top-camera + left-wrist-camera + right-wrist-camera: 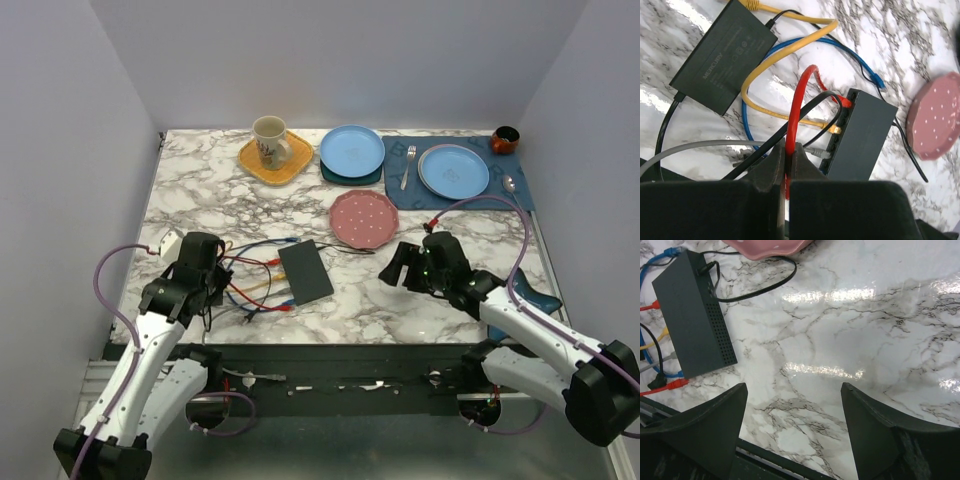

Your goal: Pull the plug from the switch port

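Note:
The switch (305, 272) is a flat black box lying on the marble, its sockets (840, 125) facing left toward my left arm. A red cable (800, 100) arcs from the red plug (845, 102), seated in the end port, down into my left gripper (788, 161). That gripper is shut on the cable a short way left of the switch (865, 135). Yellow (770, 57), blue (840, 50) and grey (817, 150) cables also run to the sockets. My right gripper (792, 405) hangs open over bare marble right of the switch (695, 320), holding nothing.
A black power brick (722, 55) lies left of the cable tangle. The pink dotted plate (364, 219) sits just behind the switch. Farther back stand a mug (270, 140) on a yellow plate, a blue plate (352, 150), and a blue placemat (520, 185) with plate and fork.

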Robot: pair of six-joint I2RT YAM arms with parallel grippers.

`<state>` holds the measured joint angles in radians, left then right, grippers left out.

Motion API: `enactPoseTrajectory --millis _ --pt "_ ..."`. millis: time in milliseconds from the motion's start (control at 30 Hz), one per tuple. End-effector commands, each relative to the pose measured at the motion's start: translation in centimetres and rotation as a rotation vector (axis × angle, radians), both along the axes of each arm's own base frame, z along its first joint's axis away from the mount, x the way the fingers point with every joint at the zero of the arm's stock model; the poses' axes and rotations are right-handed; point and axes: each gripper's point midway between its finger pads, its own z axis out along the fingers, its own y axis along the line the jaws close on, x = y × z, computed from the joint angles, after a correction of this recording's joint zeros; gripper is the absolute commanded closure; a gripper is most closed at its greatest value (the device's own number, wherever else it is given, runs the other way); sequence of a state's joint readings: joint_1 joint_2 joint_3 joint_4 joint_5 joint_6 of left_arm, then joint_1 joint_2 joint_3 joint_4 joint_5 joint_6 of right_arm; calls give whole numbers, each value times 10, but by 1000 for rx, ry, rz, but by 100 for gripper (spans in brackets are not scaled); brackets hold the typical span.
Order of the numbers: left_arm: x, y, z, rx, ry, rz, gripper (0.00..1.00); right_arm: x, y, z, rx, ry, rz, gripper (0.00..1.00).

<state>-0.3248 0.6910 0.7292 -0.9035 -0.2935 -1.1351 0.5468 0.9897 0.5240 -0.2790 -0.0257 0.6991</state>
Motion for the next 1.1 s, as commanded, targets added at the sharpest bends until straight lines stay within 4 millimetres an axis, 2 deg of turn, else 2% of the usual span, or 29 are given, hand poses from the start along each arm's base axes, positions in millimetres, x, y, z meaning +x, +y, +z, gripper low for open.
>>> enactPoseTrajectory --millis 0,67,100,167,200,233,267,433,533,600,633,667,700,733,767,833,867,900,967,1000,1067 --pt "23 4 13 -23 -47 19 94 1 13 10 19 -23 58 16" --pt "28 -1 22 -27 -79 -21 86 0 13 9 20 -24 62 16" --pt "29 -1 26 -23 -94 -30 68 0 13 8 20 -24 62 16" --pt "31 1 39 -7 -140 -45 41 -1 12 7 20 -28 62 16" --pt "29 2 46 -5 -166 -45 15 -1 12 8 20 -31 63 16" --pt "29 4 53 0 -183 -41 4 -2 11 7 18 -31 62 16" --pt "27 5 56 10 -188 -43 1 -2 12 7 19 -32 62 16" --pt "25 14 73 53 -216 -33 1 1 16 13 19 -49 80 15" --pt "30 12 81 58 -246 -51 1 4 29 25 1 -90 120 15" --pt "38 10 86 67 -257 -60 1 -1 50 40 -7 -117 195 16" --pt "42 11 93 82 -273 -64 1 5 52 38 -56 -123 180 16" --pt "45 11 98 93 -284 -72 1 -3 61 36 -77 -111 218 16" --pt "51 11 97 109 -272 -78 1 -3 65 37 -87 -112 227 16" --pt "54 12 105 121 -284 -77 2 -3 72 42 -80 -118 236 16" --pt "61 10 109 137 -300 -96 3 -4 78 36 -86 -102 249 20" --pt "76 1 104 141 -291 -148 10 -7 87 32 -66 -86 263 26" --pt "84 -11 104 116 -295 -200 13 -7 92 28 -59 -79 272 34" --pt "95 -20 87 110 -237 -235 24 -8 95 25 -56 -69 275 37" --pt "108 -36 75 89 -205 -281 37 -11 103 21 -48 -61 293 46" --pt "115 -43 57 90 -151 -298 52 -13 106 14 -55 -44 299 49" --pt "126 -50 47 88 -145 -308 65 -16 114 11 -46 -39 319 55"
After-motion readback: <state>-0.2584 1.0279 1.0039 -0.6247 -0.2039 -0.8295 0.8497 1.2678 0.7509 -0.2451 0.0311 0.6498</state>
